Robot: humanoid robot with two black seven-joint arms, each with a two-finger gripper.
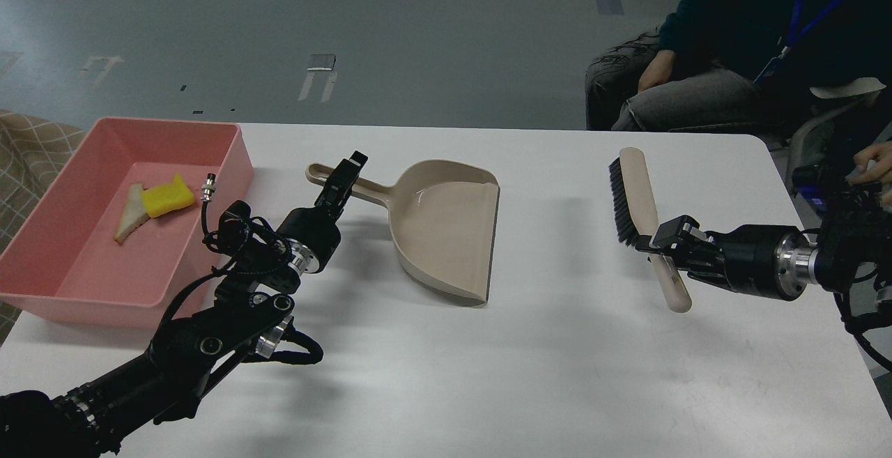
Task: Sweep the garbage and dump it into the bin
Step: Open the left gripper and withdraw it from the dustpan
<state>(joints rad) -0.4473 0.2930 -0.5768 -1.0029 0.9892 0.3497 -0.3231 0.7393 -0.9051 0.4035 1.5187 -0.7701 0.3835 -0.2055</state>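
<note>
The salmon-pink bin (42,263) stands at the table's left edge. In it lie the yellow foam chunk (167,197) and the pale beige strip (130,214). My left gripper (343,178) is shut on the handle of the beige dustpan (446,224), which lies on the table right of the bin with its pan empty. My right gripper (665,245) is shut on the handle of the beige brush (644,214), its black bristles facing left.
A seated person (732,67) is beyond the table's far right corner, a hand (874,162) near my right arm. A checked fabric object (28,148) sits left of the bin. The white table (488,374) has bare surface in front.
</note>
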